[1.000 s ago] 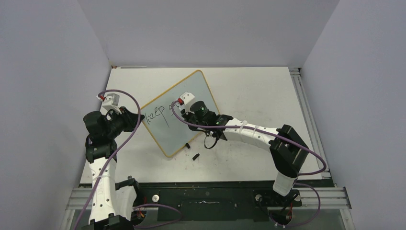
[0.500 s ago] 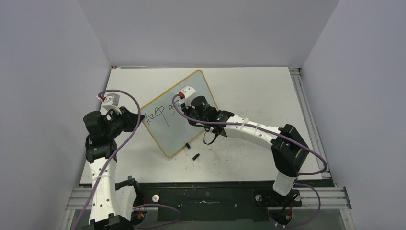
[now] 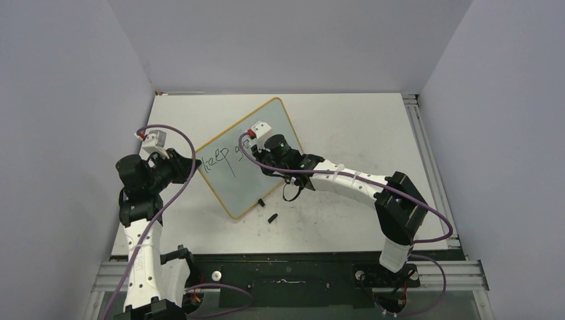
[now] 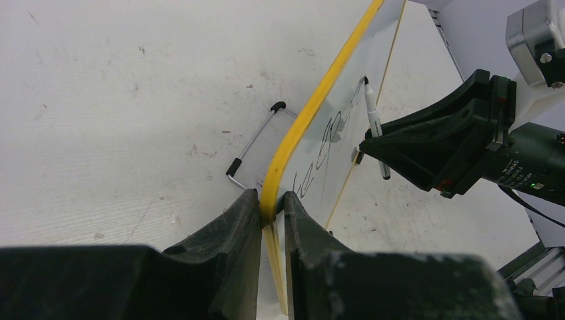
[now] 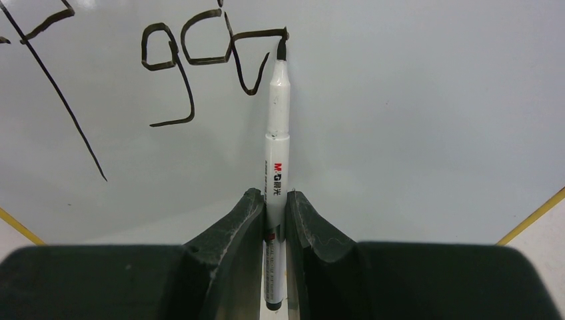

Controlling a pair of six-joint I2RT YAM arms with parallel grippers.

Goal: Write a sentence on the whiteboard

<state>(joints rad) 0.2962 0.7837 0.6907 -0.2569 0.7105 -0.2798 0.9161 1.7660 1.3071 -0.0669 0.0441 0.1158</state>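
- The whiteboard [image 3: 236,190] lies on the left half of the worktop [image 3: 360,127]. It is turned diagonally, with one corner aimed at the far edge and another at the near edge. In the left wrist view a wire leg [image 4: 253,143] with black tips is seen beside its yellow rim [image 4: 313,107], so it may be propped up, but the amount of tilt cannot be told.
- The sentence [image 5: 193,60] is judged to be at an early stage. "keep" is written in full, and a second word is begun with a "g", a round letter and part of a further stroke. The end of that word and any words after it are not yet written.
- The marker [image 5: 276,133] is gripped by its barrel in the right gripper [image 5: 274,200], whose jaws are narrow and closed on it. Its tip is touching the board at the end of the last stroke.
- The left gripper [image 4: 270,197] is pinched narrowly on the rim at the corner nearest the left edge, and the board is judged to be steadied that way.
- Two small dark pieces [image 3: 272,217] are seen on the worktop just beside the board's near corner. They are too small to be named.
- The board's right corner is hidden in the top view by the right arm [image 3: 346,183].
- No object is seen on the bare board face ahead of the tip.
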